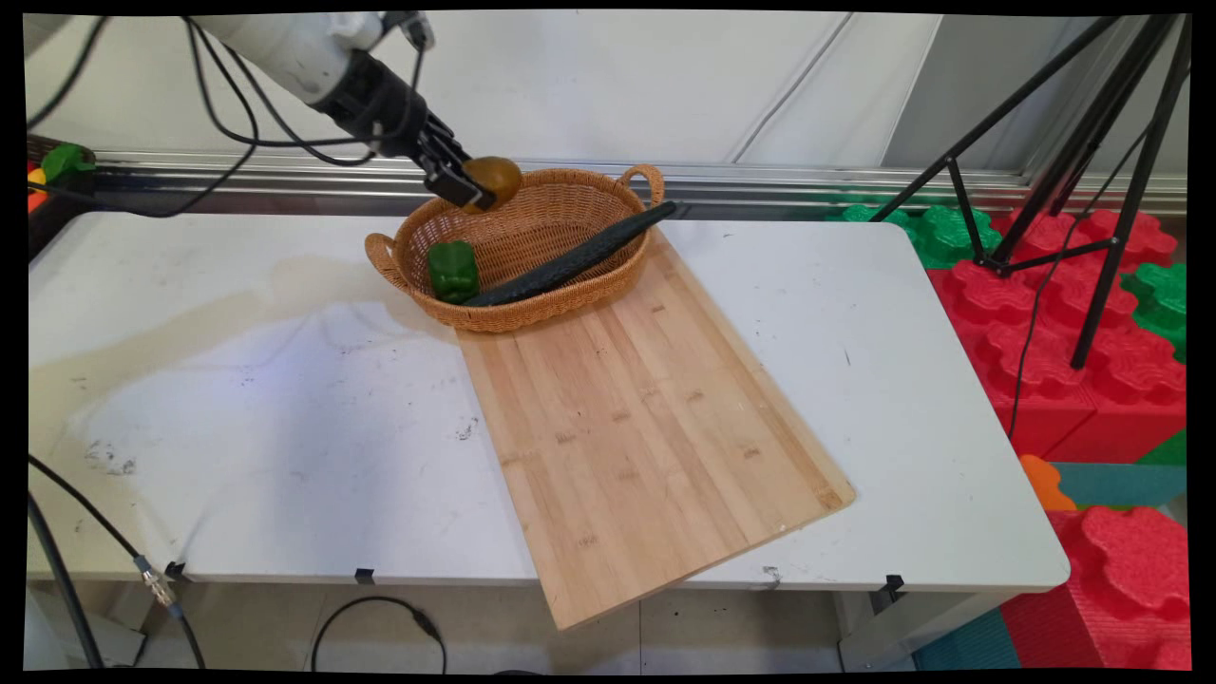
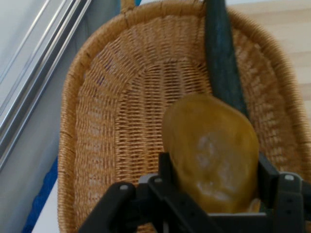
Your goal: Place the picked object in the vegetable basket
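- Nearest the camera, a bamboo cutting board (image 1: 646,427) lies slantwise on the white table (image 1: 237,427), its near corner overhanging the table's front edge at the lower middle of the main view
- Upper left of that view, the white arm reaches down and to the right, and its gripper (image 1: 472,193) is clamped on a brownish-yellow potato (image 1: 494,179), held in the air over the far left rim of the basket
- From the hand view the potato (image 2: 211,153) sits squeezed between the two black fingers (image 2: 167,170) at the bottom of the frame, with the basket's woven floor (image 2: 126,111) below it
- Just right of the gripper, in the upper middle, the wicker basket (image 1: 570,304) stands on the board's far end
- Inside it, a green bell pepper (image 1: 452,271) rests against the left wall
- To its right, a long dark cucumber (image 1: 570,261) lies diagonally, its far tip propped on the right rim beside the handle
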Tool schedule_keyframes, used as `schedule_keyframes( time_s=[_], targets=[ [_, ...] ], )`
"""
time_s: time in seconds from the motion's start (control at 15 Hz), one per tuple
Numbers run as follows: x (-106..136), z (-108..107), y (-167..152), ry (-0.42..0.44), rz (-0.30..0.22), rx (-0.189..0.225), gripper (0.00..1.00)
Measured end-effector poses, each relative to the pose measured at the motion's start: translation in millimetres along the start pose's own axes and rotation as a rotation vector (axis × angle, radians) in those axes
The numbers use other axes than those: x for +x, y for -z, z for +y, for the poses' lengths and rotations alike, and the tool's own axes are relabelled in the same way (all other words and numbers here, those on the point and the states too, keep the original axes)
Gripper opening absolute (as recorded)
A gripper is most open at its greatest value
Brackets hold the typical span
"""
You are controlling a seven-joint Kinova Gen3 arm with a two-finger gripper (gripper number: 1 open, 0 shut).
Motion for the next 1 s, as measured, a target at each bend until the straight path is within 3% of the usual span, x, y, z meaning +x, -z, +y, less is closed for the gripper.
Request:
schedule_keyframes(
  time_s=[0.4,0.93,1.0],
  targets=[
    [4.4,-16.2,-67.7,0.05,-0.04,0.005,0.0],
    [4.9,-16.4,-134.1,0.07,-0.075,-0.025,0.0],
    [4.9,-17.0,-139.0,0.07,-0.076,-0.027,1.0]
  ],
)
